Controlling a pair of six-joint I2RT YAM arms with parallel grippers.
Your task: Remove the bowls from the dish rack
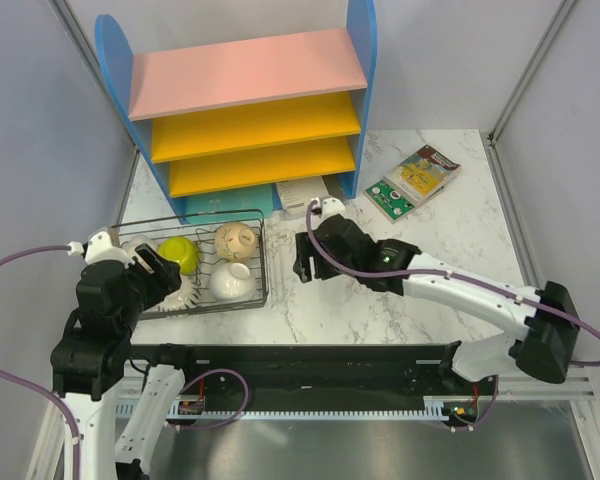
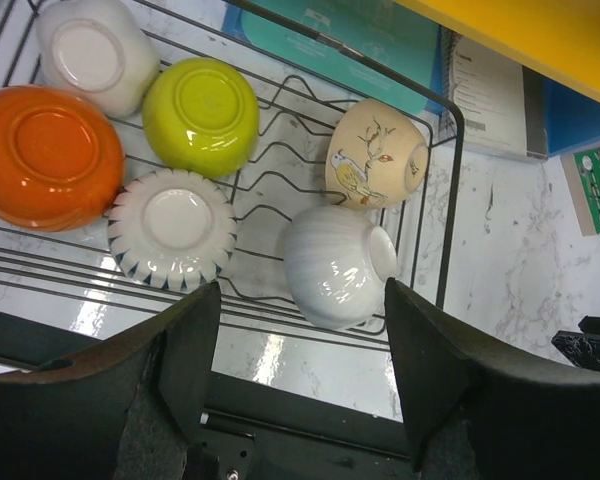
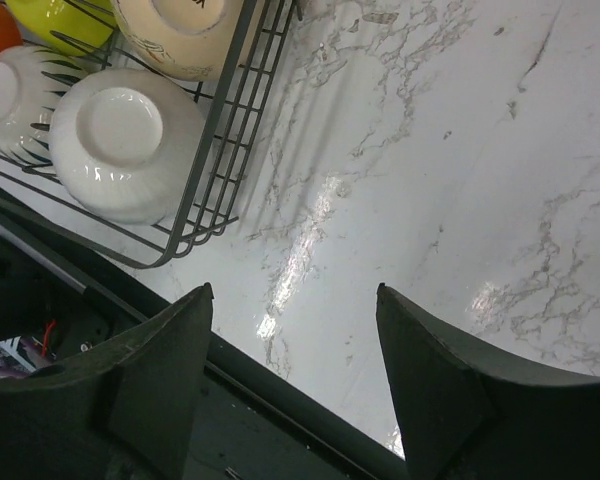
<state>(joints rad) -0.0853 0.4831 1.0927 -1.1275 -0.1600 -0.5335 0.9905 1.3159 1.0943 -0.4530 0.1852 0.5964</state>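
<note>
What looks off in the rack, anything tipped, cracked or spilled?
Nothing cracked or spilled. Only oddity: the bird-painted bowl and the white ribbed bowl at the dish rack's right end lie tipped on their sides, unlike the other four bowls, which sit base-up.

I have a white marble-patterned table [image 1: 380, 300] in front of me. The black wire dish rack [image 1: 261, 255] sits on its left side, and the blue shelf unit [image 1: 250, 75] stands at the far edge just behind the rack, with a white printed sheet [image 1: 302, 192] lying at its foot. Further right, near the far edge, a colourful booklet [image 1: 428, 168] and a green card [image 1: 388, 197] lie flat, touching each other.
</note>
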